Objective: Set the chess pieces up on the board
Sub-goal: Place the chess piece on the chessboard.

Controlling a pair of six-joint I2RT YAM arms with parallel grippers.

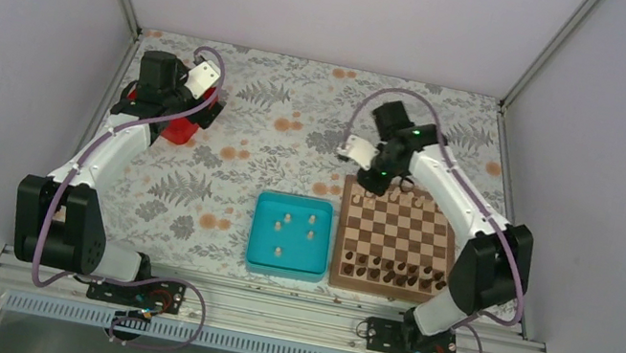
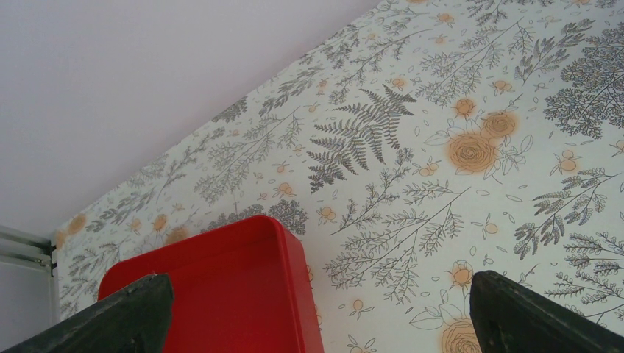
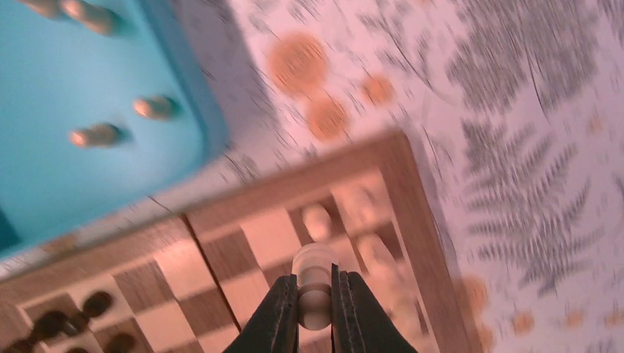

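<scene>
Closest to lens: right end effector, fingers clamped on one pale chess piece, its rounded head showing past the tips, over the board near its 11 o'clock corner.

On the board I log a few pale chess pieces along the 12 o'clock edge and dark chessmen ranked along the 6 o'clock edge.

Teal tray, just beside the board at its 9 o'clock: I count five loose pale pieces inside.

Remaining item: left end effector, spread wide, holding nothing, above a red container at the counter's 10 o'clock.
</scene>
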